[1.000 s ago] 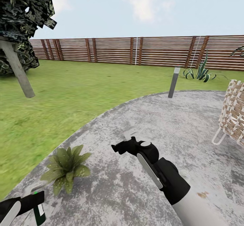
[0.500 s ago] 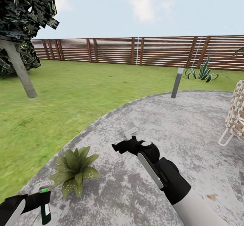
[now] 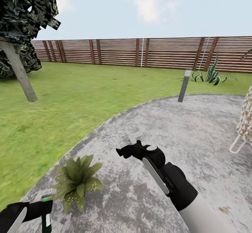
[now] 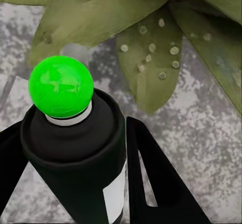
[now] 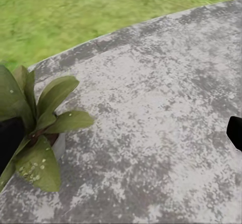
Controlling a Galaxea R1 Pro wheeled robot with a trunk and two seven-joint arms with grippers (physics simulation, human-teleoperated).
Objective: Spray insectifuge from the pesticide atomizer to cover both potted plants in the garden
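Open paving ahead of me; my left gripper is clamped on the pesticide atomizer beside the speckled potted plant; right gripper: can't tell.

A small dark spray bottle, the pesticide atomizer, stands upright with a bright green round tip and a white label. Just beside it, a potted plant with pale-speckled pointed green leaves sits on grey stone paving near the lawn.
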